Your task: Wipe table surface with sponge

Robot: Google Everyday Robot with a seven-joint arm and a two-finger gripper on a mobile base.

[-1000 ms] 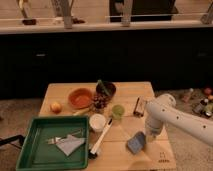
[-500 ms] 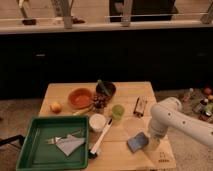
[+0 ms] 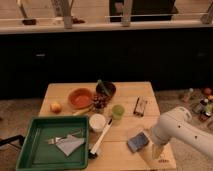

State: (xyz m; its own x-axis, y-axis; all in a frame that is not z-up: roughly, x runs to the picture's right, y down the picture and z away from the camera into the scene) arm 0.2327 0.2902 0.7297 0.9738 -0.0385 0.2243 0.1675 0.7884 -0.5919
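The light tan wooden table surface (image 3: 127, 94) fills the middle of the camera view. The blue-grey sponge (image 3: 137, 142) lies tilted on its front right part. My white arm reaches in from the right, and the gripper (image 3: 150, 142) is at the sponge's right edge, touching or just above it. The arm hides most of the gripper. A small dark mark (image 3: 161, 161) sits at the table's front right corner.
A green tray (image 3: 30, 155) with a grey cloth (image 3: 70, 145) takes up the front left. A white-handled brush (image 3: 102, 137), white cup (image 3: 97, 121), green cup (image 3: 118, 111), orange bowl (image 3: 80, 97), dark bowl (image 3: 106, 90), fruit (image 3: 55, 107) and a dark bar (image 3: 140, 106) are on the table.
The arm has swung to the right and toward the front edge. The sponge has stayed in the same place.
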